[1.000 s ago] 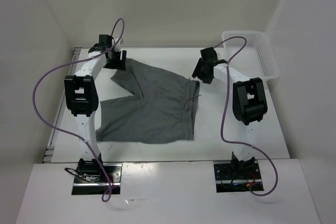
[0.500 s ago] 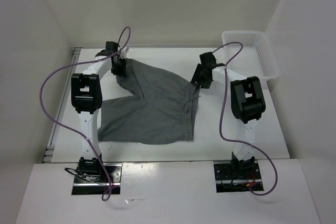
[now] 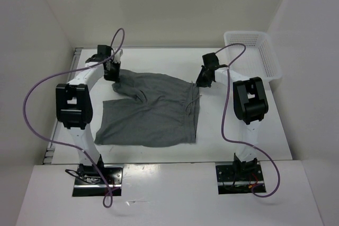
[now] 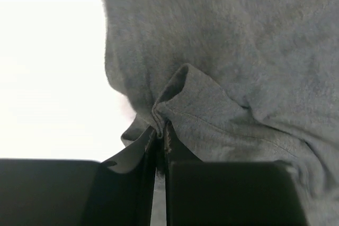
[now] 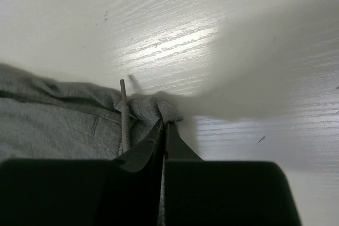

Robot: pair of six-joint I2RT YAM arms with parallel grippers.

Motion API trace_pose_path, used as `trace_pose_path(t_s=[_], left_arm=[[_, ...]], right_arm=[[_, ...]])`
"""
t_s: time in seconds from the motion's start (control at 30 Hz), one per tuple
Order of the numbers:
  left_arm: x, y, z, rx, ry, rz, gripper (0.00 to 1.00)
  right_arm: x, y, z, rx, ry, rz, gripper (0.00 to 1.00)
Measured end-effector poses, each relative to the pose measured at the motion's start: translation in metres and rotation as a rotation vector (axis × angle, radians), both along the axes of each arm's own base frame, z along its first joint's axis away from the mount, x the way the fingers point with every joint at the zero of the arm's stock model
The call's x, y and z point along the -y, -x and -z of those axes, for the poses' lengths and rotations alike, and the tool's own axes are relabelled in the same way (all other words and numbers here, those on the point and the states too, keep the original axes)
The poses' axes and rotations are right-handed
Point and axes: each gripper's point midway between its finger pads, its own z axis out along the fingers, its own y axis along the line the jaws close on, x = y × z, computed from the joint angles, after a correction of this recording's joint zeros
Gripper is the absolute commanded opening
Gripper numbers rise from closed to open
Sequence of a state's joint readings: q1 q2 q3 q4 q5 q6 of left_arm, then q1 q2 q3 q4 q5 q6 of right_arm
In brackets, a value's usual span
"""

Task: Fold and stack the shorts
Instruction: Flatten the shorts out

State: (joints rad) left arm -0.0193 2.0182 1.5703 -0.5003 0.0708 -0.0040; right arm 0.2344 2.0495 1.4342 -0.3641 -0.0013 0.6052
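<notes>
The grey shorts [image 3: 153, 112] lie spread on the white table, waist to the right, legs to the left. My left gripper [image 3: 113, 74] is at the far leg's hem, and in the left wrist view its jaws [image 4: 160, 128] are shut on a pinched fold of the shorts [image 4: 222, 62]. At the far corner of the waistband sits my right gripper [image 3: 202, 82]. In the right wrist view it [image 5: 163, 124] is shut on a bunch of the shorts [image 5: 53, 125], with the drawstring [image 5: 124, 115] lying just left of the fingers.
A white mesh basket [image 3: 254, 54] stands at the table's back right corner, behind the right arm. Purple cables loop off both arms. White walls close in the table on the left, back and right.
Both grippers went from open to shut on the shorts. The left gripper shifted along the far leg, whose hem is now bunched and pulled in. The right gripper settled on the waistband corner.
</notes>
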Motion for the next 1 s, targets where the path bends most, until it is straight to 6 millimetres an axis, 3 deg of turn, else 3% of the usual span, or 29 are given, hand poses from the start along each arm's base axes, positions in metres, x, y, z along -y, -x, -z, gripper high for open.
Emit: trace_pose_path(t_s=[0.1, 0.17, 0.3, 0.47, 0.67, 0.8, 0.9, 0.93, 1.0], left_arm=[[-0.018, 0.016, -0.025, 0.042, -0.002, -0.04, 0.18], [-0.031, 0.03, -0.03, 0.042, -0.009, -0.07, 0.25], [-0.046, 0.07, -0.007, -0.048, -0.033, -0.112, 0.32], [-0.045, 0.12, 0.029, -0.218, -0.045, -0.116, 0.34], [-0.049, 0.149, 0.027, -0.31, -0.034, -0.133, 0.34], [-0.057, 0.142, 0.001, -0.302, 0.01, -0.157, 0.39], [-0.063, 0.108, -0.037, -0.208, 0.075, -0.165, 0.74], [-0.065, 0.093, -0.052, -0.155, 0.098, -0.164, 0.8], [-0.068, 0.067, -0.073, -0.064, 0.125, -0.151, 0.81]], right_arm=[[0.0, -0.001, 0.0, 0.003, -0.001, -0.001, 0.0], [0.0, -0.001, 0.0, 0.004, -0.001, -0.001, 0.0], [0.0, -0.001, 0.0, 0.005, -0.001, -0.002, 0.0], [0.0, -0.001, 0.0, 0.005, 0.002, -0.005, 0.0], [0.0, -0.001, 0.0, 0.007, 0.008, -0.018, 0.02], [0.001, -0.001, -0.002, 0.01, 0.012, -0.024, 0.04], [0.001, -0.001, -0.003, 0.014, 0.018, -0.031, 0.07], [0.001, 0.0, -0.003, 0.014, 0.021, -0.035, 0.09], [0.002, 0.0, -0.003, 0.014, 0.025, -0.04, 0.14]])
